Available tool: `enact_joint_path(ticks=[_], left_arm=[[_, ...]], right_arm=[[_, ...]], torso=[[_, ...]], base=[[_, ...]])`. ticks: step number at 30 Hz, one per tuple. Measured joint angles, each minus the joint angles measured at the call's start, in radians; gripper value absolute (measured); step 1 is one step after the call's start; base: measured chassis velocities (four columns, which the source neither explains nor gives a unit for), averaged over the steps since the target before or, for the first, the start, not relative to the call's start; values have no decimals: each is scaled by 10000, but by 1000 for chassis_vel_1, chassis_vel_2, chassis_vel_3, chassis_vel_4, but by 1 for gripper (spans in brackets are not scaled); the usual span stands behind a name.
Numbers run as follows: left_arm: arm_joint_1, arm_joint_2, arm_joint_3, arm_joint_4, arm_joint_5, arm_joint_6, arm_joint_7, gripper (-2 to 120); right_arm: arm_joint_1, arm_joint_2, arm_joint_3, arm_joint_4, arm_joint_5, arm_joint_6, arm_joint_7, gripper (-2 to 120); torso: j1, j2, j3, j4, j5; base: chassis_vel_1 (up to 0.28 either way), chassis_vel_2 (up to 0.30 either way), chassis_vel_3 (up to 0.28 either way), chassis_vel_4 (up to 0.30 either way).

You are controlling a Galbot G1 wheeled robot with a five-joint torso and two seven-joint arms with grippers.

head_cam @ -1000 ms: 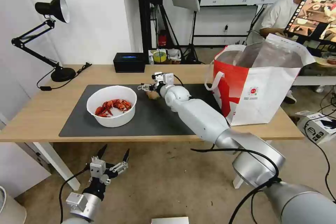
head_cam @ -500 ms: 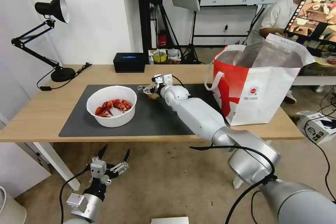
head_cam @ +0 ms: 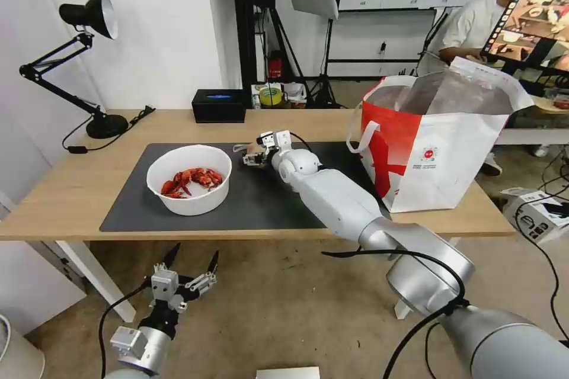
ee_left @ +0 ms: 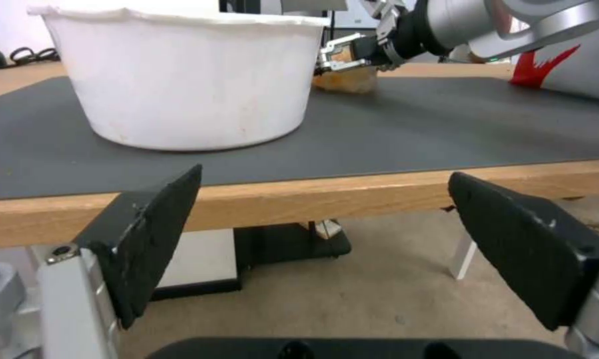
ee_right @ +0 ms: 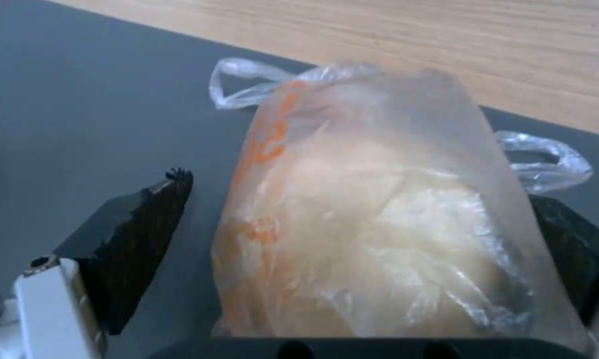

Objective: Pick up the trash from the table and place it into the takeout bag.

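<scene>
The right gripper [ee_right: 352, 239] is low over the grey mat [head_cam: 249, 198], its jaws apart around the bagged bun [ee_right: 379, 224], one pad [ee_right: 139, 234] clear of it. The bowl of shells [head_cam: 189, 179] sits just beside it; the left gripper [ee_left: 332, 249] hangs open below the table edge [ee_left: 312, 197].

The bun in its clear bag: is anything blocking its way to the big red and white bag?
Nothing visible does. The bun sits between the right gripper fingers on the dark mat, and bare mat lies between it and the takeout bag. The white bowl stands on the opposite side.
</scene>
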Motion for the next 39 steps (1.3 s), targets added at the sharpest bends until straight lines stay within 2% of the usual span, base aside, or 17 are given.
enact_joint_path(ticks=[3,7,9,10,14,17,18,20,25,28,29,31,32,33,36,37,39], left_arm=[[-23,0,0,22,-2,0,-1,100],[-76,2,19,45,-9,0,-6,100],[-95,8,30,48,-16,0,-10,100],[-95,8,30,48,-16,0,-10,100],[-96,21,44,55,-21,0,-12,100],[-106,32,63,57,-22,0,-13,100],[-106,32,63,57,-22,0,-13,100],[-114,40,76,55,-22,1,-17,100],[-89,42,102,19,-23,8,-21,100],[-25,39,111,-15,-17,12,-30,100],[-25,39,111,-15,-17,12,-30,100],[20,38,111,-46,-3,16,-31,100],[39,38,111,-56,2,18,-31,100],[39,38,111,-56,2,18,-31,100],[94,27,158,-106,11,68,-46,100],[94,27,158,-106,11,68,-46,100],[94,-1,229,-107,42,97,-48,100]], right_arm=[[-43,-34,-35,70,-12,-78,8,100],[-78,-118,-140,220,-23,-214,20,91],[-80,-155,-158,296,-23,-256,52,78],[-80,-155,-158,296,-23,-256,52,78],[-81,-254,-166,417,-15,-262,81,64],[-127,-381,-176,575,17,-265,142,49],[-127,-381,-176,575,17,-265,142,49],[-206,-533,-169,793,77,-266,195,39],[-443,-937,-88,1446,235,-225,222,25],[-829,-1687,-45,2768,411,-212,288,14],[-829,-1687,-45,2768,411,-212,288,14],[-1191,-2414,-31,4012,478,-253,415,8],[-1387,-2759,23,4647,504,-301,510,7],[-1387,-2759,23,4647,504,-301,510,7],[-2046,-3753,366,6670,492,-314,743,7],[-2046,-3753,366,6670,492,-314,743,7],[-2452,-4246,685,7791,445,-157,907,7]], torso=[[0,0,0,0,0],[0,-1,0,-1,0],[0,0,0,0,0],[0,0,0,0,0],[0,0,0,0,0],[0,0,0,1,0],[0,0,0,1,0],[0,-1,0,0,1],[1,0,0,0,1],[0,0,0,-1,2],[0,0,0,-1,2],[0,-1,0,-1,3],[0,0,0,-1,3],[0,0,0,-1,3],[0,0,0,-3,4],[0,0,0,-3,4],[-1,0,-2,-1,3]], base=[[0,0,0,0],[0,0,0,0],[0,0,0,0],[0,0,0,0],[0,0,0,0],[0,0,0,0],[0,0,0,0],[0,0,0,0],[0,0,0,0],[0,0,0,0],[0,0,0,0],[0,0,0,0],[0,0,0,0],[0,0,0,0],[0,0,0,0],[0,0,0,0],[0,0,0,0]])
